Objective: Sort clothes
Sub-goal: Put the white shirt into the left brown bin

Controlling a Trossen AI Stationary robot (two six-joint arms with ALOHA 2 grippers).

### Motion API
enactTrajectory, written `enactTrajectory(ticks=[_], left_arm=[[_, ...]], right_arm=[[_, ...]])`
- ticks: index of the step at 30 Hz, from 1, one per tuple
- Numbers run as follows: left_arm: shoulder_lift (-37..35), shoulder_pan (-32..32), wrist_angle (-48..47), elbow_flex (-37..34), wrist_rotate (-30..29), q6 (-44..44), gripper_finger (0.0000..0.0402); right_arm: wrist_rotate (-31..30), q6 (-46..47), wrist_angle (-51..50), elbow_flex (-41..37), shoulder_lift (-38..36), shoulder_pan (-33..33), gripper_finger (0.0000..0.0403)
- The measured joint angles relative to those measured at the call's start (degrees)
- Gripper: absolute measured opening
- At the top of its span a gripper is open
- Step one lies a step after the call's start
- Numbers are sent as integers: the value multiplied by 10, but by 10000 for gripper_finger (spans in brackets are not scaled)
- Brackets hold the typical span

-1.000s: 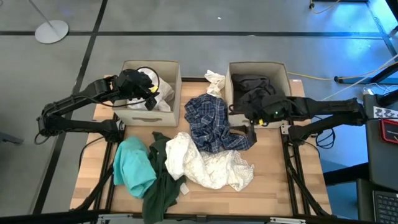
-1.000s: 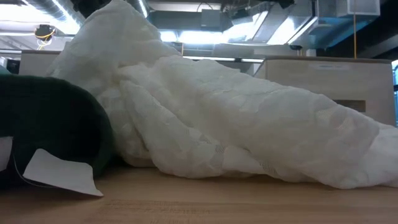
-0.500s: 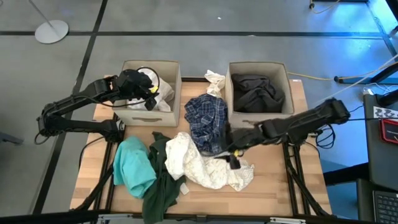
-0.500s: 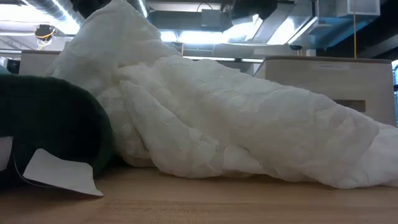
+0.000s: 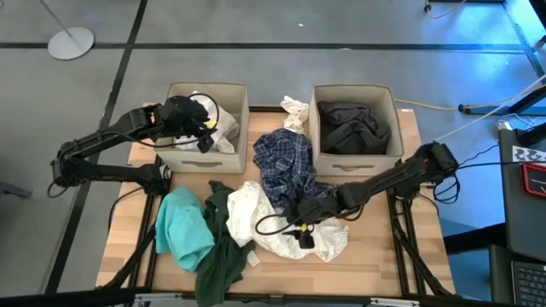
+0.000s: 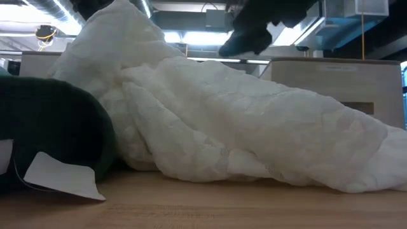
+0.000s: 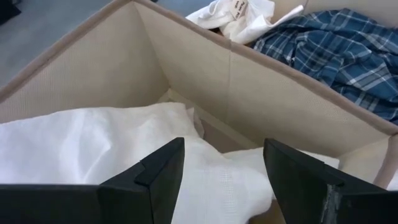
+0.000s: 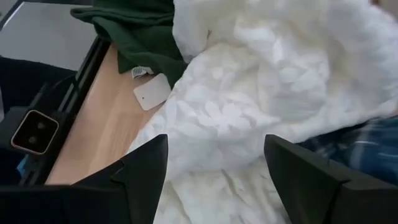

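**A:** From above, where do you stand?

**B:** My right gripper (image 5: 300, 232) hangs over the crumpled white quilted garment (image 5: 286, 226) mid-table, fingers spread, nothing held. My left gripper (image 5: 203, 128) hovers in the left beige fabric box (image 5: 207, 155), also spread, over the white clothes (image 5: 213, 119) lying there. The right beige fabric box (image 5: 354, 158) has a dark grey garment (image 5: 351, 126) in it.

**A:** And what's left?

**B:** Most of it, I'd judge: the blue plaid shirt (image 5: 286, 166), a teal garment (image 5: 183, 226), a dark green one (image 5: 220, 243) and a small cream piece (image 5: 294, 109) between the boxes are all still out on the wooden table (image 5: 380, 256).

**A:** Table level?

**B:** The white garment (image 6: 222, 121) fills the view, the dark green one (image 6: 51, 130) beside it with a paper tag (image 6: 63, 175).

**A:** Left wrist?

**B:** My fingers (image 7: 165, 171) stand apart above white fabric (image 7: 81, 143) inside the box (image 7: 186, 56).

**A:** Right wrist?

**B:** Fingers (image 8: 146, 168) wide, the white quilted garment (image 8: 261, 93) right below. I'd take it next.
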State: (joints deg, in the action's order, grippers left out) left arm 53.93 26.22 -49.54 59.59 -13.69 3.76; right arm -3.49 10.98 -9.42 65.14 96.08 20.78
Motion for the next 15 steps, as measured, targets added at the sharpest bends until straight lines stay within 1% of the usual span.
enactTrajectory(ticks=[4,8,15], left_arm=[[0,0,-2,0,0,-9,210],[0,0,-10,0,0,-15,210],[0,0,-14,0,13,-29,210]], right_arm=[[0,37,18,0,24,0,269],[0,55,36,0,40,0,269],[-18,86,48,0,43,-1,269]])
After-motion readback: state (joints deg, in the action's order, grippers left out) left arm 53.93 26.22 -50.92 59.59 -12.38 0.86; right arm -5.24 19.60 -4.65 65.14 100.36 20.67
